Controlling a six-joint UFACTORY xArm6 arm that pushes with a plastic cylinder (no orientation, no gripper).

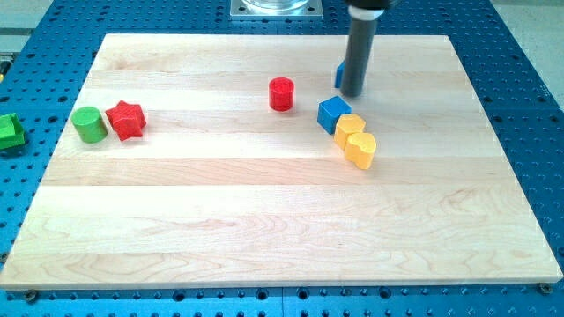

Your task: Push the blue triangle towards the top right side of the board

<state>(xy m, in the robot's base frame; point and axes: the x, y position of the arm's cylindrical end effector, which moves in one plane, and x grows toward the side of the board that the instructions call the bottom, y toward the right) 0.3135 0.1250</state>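
Note:
The blue triangle [338, 75] lies on the wooden board [264, 220] near the view's top, right of centre. Only its left edge shows; the rod hides the rest. My tip [352, 92] rests on the board against the triangle's right and lower side. A blue cube [333, 114] lies just below and left of the tip, apart from it.
Two yellow blocks [350, 129] [360, 150] lie touching each other right below the blue cube. A red cylinder [281, 93] stands left of the tip. A green cylinder [89, 124] and a red star [126, 120] sit at the left. A green block [9, 131] lies off the board.

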